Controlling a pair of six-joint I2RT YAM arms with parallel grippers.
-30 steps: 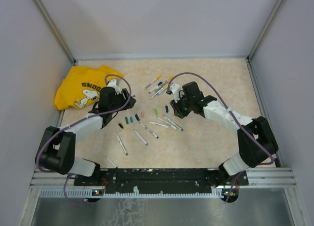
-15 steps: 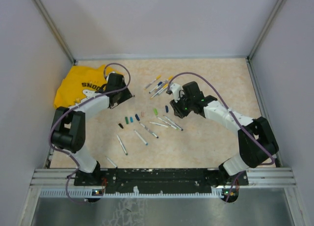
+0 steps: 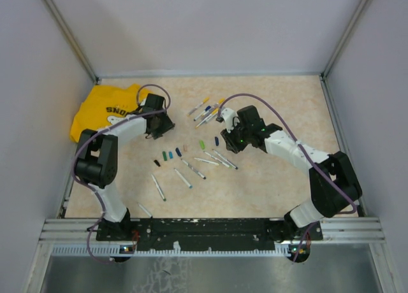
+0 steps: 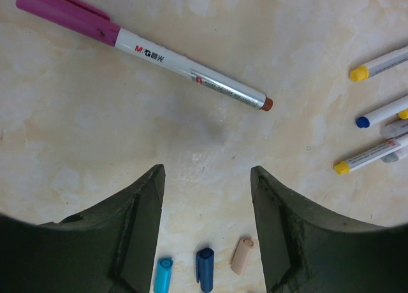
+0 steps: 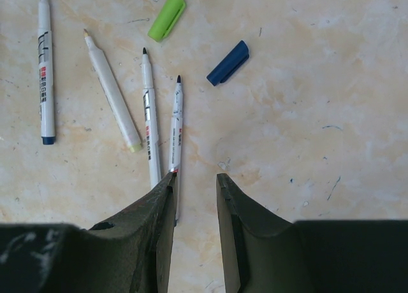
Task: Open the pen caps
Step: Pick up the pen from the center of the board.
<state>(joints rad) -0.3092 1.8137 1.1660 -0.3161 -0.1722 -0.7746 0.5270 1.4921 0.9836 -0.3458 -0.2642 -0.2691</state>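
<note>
Several loose pen caps (image 3: 170,155) lie in a row mid-table, black, green, teal and blue. In the left wrist view, light blue (image 4: 162,275), dark blue (image 4: 204,270) and beige (image 4: 241,255) caps lie between my fingers' bases. A pen with a purple cap (image 4: 67,9) on it lies ahead. My left gripper (image 4: 205,171) is open and empty above bare table, also seen from the top (image 3: 160,124). My right gripper (image 5: 194,176) is narrowly open and empty, with a green cap (image 5: 167,14) and a navy cap (image 5: 227,62) ahead. From the top the right gripper (image 3: 228,139) is beside these.
A yellow T-shirt (image 3: 105,114) lies at the back left beside my left arm. Several capped pens (image 3: 205,111) lie at the back centre, also at the right in the left wrist view (image 4: 376,67). Uncapped pens (image 5: 150,114) lie left of my right fingers, with more (image 3: 182,178) toward the front.
My left arm has lifted its elbow and swung back, and its gripper has shifted slightly right, near the shirt's edge. The right arm has not moved.
</note>
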